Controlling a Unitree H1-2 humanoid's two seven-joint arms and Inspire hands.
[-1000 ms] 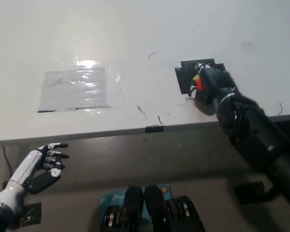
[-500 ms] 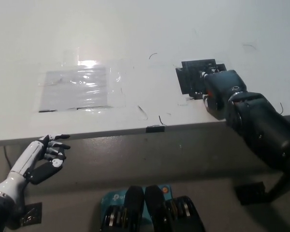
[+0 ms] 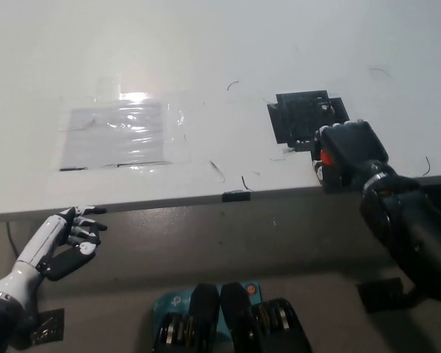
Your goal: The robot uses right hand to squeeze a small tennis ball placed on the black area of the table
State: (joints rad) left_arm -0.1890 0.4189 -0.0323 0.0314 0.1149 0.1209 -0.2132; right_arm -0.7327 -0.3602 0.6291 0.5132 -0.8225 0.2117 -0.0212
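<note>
My black right hand (image 3: 347,154) sits on the white table just in front of the black area (image 3: 303,116), with its fingers curled around a small ball (image 3: 325,157). Only an orange-red sliver of the ball shows at the left side of the hand. The black area itself lies bare behind the hand. My white left hand (image 3: 65,242) rests below the table's front edge at the lower left, its fingers loosely apart and holding nothing.
A clear plastic sheet (image 3: 117,134) lies on the white table (image 3: 206,51) at the left. The table's front edge (image 3: 235,195) runs across the picture just below my right hand. Thin dark marks are scattered over the tabletop.
My right hand has drawn back off the black area toward the table's front edge, taking the ball with it. The black area is now uncovered. My left hand has barely shifted.
</note>
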